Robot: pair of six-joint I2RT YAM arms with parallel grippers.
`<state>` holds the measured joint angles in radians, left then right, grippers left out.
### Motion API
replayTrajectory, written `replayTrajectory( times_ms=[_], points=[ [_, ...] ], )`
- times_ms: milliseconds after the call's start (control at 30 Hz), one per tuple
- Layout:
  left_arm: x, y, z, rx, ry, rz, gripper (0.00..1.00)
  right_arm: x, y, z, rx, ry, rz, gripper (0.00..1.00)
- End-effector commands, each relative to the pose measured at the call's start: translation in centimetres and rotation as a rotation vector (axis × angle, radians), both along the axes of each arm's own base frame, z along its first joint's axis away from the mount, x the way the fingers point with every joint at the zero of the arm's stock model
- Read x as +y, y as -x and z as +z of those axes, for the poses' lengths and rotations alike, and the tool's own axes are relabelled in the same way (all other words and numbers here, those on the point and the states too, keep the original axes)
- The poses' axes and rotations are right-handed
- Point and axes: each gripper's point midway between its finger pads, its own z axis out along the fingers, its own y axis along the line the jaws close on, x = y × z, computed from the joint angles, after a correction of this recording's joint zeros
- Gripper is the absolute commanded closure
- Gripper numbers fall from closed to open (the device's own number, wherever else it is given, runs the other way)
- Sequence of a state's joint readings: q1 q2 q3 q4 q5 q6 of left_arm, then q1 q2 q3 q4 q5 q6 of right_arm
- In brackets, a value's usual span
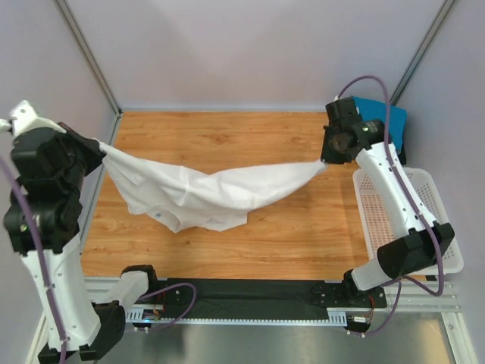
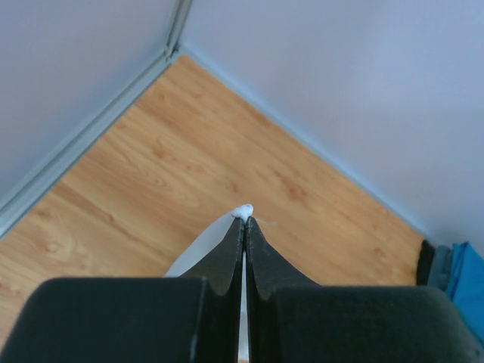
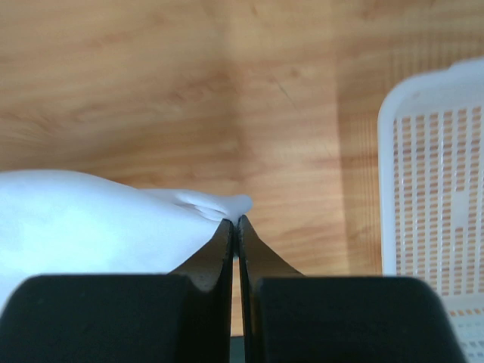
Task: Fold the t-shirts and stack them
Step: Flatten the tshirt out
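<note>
**White tee strung between both claws**

You are seeing the whole white t-shirt (image 1: 212, 193) only from the top camera; each wrist view is showing just a pinched corner. It is stretching across the wooden table (image 1: 227, 133), sagging and bunching towards the left. The left gripper (image 2: 244, 225) and right gripper (image 3: 235, 223) are each clamping a corner, jaws fully closed.

top: high behind near edge of light wooden tabletop (image 1: 303, 235), steeply down | wrists: raised well above it | top+right share: white perforated plastic basket (image 1: 375, 220) (image 3: 389, 166)
</note>
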<state>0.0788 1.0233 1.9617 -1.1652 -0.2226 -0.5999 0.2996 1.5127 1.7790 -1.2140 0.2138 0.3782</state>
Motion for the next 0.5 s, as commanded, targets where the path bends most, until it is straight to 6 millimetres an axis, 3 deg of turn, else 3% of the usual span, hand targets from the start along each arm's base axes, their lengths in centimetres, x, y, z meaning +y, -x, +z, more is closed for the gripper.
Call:
replayTrajectory(
  times_ms=[0, 33, 67, 200, 267, 300, 333, 367, 467],
  points=[
    [-1.6, -3.4, -7.0, 0.172, 0.064, -0.093, 1.00, -0.4, 3.2, -8.2, 0.241, 0.036, -0.007, 1.00],
    [-1.7, -4.0, -8.3, 0.195, 0.079, -0.094, 1.00, -0.4, 2.5, -9.2, 0.222, 0.033, -0.013, 0.99],
    [-1.8, -4.6, -10.9, 0.254, 0.089, -0.098, 1.00, -0.5, 2.6, -10.6, 0.241, 0.044, -0.022, 1.00],
    [-1.6, -7.6, -15.3, 0.326, 0.098, -0.098, 1.00, -1.2, 1.1, -15.0, 0.266, 0.116, -0.032, 1.00],
    [-1.3, -8.9, -17.7, 0.368, 0.101, -0.089, 1.00, -0.6, -1.8, -15.4, 0.228, 0.114, -0.021, 1.00],
    [-1.1, -9.4, -17.8, 0.367, 0.094, -0.082, 1.00, -0.5, -2.0, -16.3, 0.246, 0.121, -0.017, 0.99],
    [-0.9, -9.8, -18.4, 0.379, 0.091, -0.075, 1.00, -0.3, -3.3, -15.8, 0.220, 0.114, -0.021, 1.00],
    [-0.5, -10.1, -19.2, 0.399, 0.080, -0.056, 1.00, 0.0, -4.2, -16.9, 0.244, 0.119, -0.017, 1.00],
    [0.1, -11.4, -20.7, 0.428, 0.082, -0.027, 1.00, 0.6, -7.4, -17.1, 0.225, 0.116, -0.015, 0.99]
  ],
)
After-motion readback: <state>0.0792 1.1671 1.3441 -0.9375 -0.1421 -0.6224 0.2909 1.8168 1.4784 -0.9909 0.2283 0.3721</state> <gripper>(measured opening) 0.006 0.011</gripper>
